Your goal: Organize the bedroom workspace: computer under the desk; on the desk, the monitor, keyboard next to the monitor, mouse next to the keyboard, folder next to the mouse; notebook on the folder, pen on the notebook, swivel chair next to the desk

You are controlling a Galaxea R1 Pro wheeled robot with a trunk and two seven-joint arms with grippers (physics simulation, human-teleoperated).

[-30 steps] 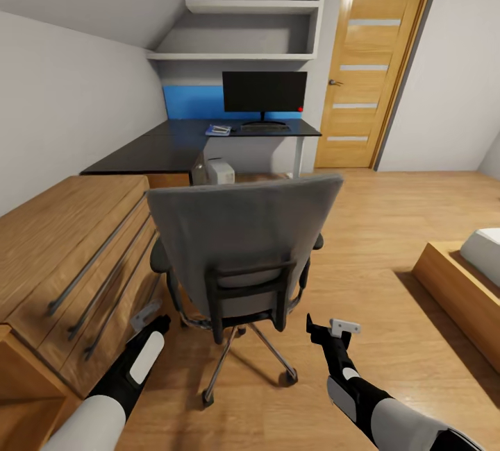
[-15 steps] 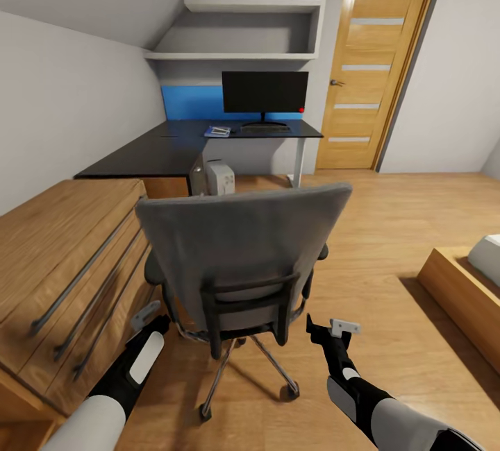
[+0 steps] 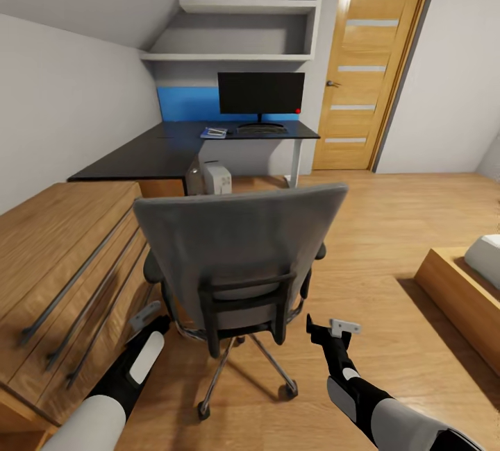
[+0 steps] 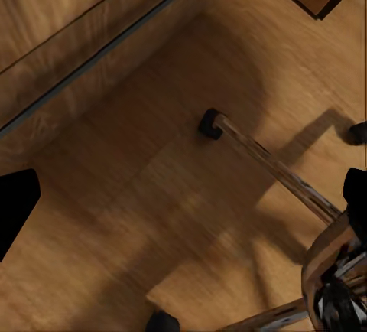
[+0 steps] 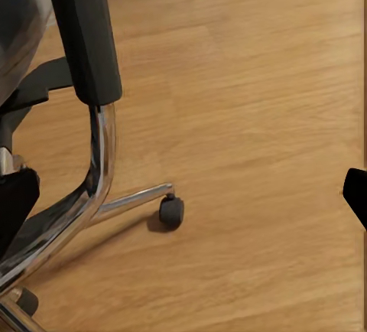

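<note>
Head view: the swivel chair (image 3: 239, 257) stands well short of the desk (image 3: 180, 149), both grippers empty behind it, apparently ready to push; left wrist view: fingers (image 4: 15, 206) apart over a caster (image 4: 210, 124); right wrist view: fingers (image 5: 355, 194) apart beside an armrest (image 5: 88, 30).

The grey swivel chair (image 3: 239, 250) stands on the floor, its back toward the camera, well short of the black L-shaped desk (image 3: 149, 152). On the desk stand the monitor (image 3: 260, 93), keyboard (image 3: 261, 130) and blue folder (image 3: 214, 133); the computer (image 3: 217, 178) sits beneath.
</note>
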